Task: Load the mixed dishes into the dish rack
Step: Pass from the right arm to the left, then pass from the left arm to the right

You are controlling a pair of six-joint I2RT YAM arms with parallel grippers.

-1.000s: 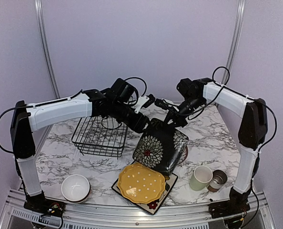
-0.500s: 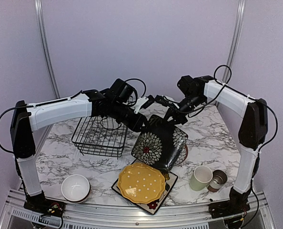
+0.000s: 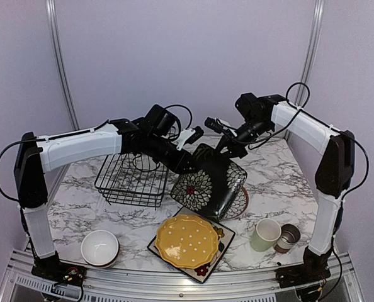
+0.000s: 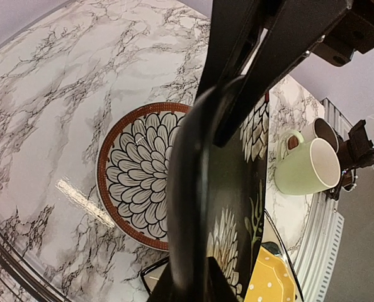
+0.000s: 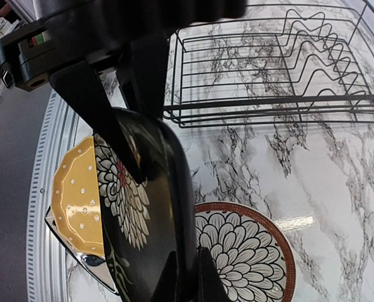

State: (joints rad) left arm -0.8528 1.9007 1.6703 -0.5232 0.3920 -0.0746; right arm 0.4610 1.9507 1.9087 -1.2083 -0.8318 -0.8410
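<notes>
Black square plate [image 3: 209,189] over marble table [image 3: 80,201], left gripper [image 3: 187,166] and right gripper [image 3: 227,150] pinching it, lilac walls [image 3: 174,50]

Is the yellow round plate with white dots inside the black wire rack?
No, the yellow scalloped plate with white dots lies on a black-rimmed cream square plate, apart from the black wire dish rack.

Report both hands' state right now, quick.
Left hand: closed on the black square flower plate.
Right hand: closed on the same plate's upper edge.
</notes>
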